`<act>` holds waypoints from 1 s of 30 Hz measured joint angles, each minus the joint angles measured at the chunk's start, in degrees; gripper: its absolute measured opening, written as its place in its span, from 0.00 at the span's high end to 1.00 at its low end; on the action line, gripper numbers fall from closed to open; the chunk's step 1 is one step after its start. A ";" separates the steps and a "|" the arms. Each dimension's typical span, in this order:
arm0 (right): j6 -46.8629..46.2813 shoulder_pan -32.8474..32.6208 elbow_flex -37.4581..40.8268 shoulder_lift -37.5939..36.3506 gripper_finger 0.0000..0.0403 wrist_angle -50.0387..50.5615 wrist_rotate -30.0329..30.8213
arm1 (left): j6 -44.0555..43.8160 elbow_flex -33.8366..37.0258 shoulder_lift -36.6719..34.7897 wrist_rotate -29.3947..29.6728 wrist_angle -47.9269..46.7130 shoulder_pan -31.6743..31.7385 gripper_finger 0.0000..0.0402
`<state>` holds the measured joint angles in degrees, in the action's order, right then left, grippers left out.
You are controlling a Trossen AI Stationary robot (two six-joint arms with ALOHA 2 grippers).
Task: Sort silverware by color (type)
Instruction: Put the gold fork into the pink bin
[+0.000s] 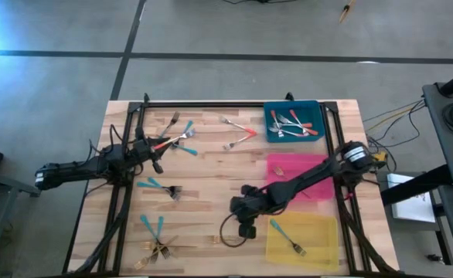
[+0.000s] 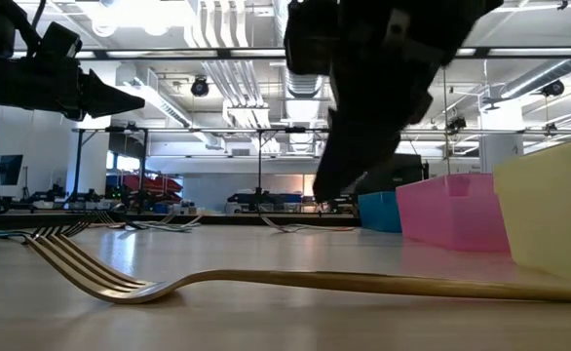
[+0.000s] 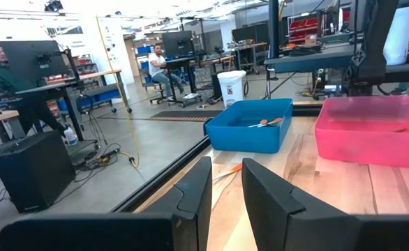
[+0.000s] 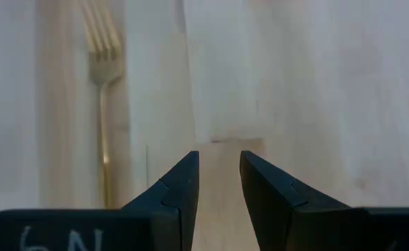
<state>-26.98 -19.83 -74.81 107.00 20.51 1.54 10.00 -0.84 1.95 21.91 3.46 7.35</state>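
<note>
High view gives me the whole table [image 1: 211, 166], and from there I work down through the trays: the yellow tray [image 1: 319, 249] holds one teal-handled fork, the pink tray [image 1: 284, 166] holds a gold fork where the right arm does not cover it, and the blue tray [image 1: 277, 135] holds several red-handled forks. Loose forks lie scattered across the wood, mostly on my left half.

My right gripper [image 4: 218, 174] hangs low over the near middle of the table, its fingers a little apart with nothing between them. The gold fork [image 4: 101, 90] I judge to be its target lies flat on the wood just beside the fingers, off to one side and not between them, tines pointing away from the wrist. My left gripper [image 3: 225, 188] is raised over the far left part of the table, aimed toward the blue and pink trays, fingers slightly parted and empty.

These forks look light, stiff and slick, lying flush to the wood. I would pinch across the thin handle near its middle, where it balances, and expect it to skid if the fingers land unevenly.
</note>
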 joint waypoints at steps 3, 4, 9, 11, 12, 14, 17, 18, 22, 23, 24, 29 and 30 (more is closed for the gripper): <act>0.05 -0.34 -3.90 2.75 0.75 2.57 0.02 | 0.00 0.00 0.02 0.02 -0.02 0.00 0.84; 0.07 -0.47 -5.07 3.46 0.75 3.07 0.08 | 0.00 0.00 0.05 0.00 0.02 0.00 0.84; 0.09 -2.38 -9.49 7.51 0.68 3.39 0.11 | 0.00 0.00 0.22 0.00 0.08 -0.02 0.84; -0.18 -3.32 -10.85 8.85 0.65 3.34 0.06 | 0.00 0.00 0.31 0.02 0.07 0.00 0.84; -0.56 -3.80 -11.38 9.51 0.63 3.47 -0.02 | 0.00 0.00 0.31 0.01 0.11 0.00 0.84; -1.89 -4.77 -12.62 10.55 0.61 3.09 -0.04 | 0.00 0.00 0.31 0.01 0.12 0.00 0.84; -2.66 -6.07 -14.59 12.09 0.59 3.40 0.02 | 0.00 0.00 0.29 0.01 0.16 0.00 0.84; -2.74 -6.48 -15.31 12.51 0.59 3.32 0.11 | 0.00 0.00 0.29 0.01 0.16 0.00 0.84; -2.98 -7.70 -17.45 13.90 0.59 3.15 1.44 | 0.00 0.00 0.38 0.00 0.18 -0.02 0.84; -2.74 -7.96 -17.66 14.23 0.59 3.29 2.08 | 0.00 0.00 0.38 0.02 0.20 0.00 0.84; -2.53 -8.18 -17.68 14.68 0.59 3.58 2.79 | 0.00 0.00 0.38 0.00 0.20 -0.01 0.84; -2.78 -8.53 -17.87 16.57 0.59 3.88 3.40 | -0.01 0.00 0.40 0.00 0.20 -0.02 0.84; -2.78 -8.53 -17.89 16.81 0.59 4.06 3.38 | 0.00 0.00 0.42 0.02 0.20 0.00 0.84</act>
<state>-29.76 -28.36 -92.70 123.80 24.58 4.92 10.00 -0.84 2.37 21.93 3.66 7.35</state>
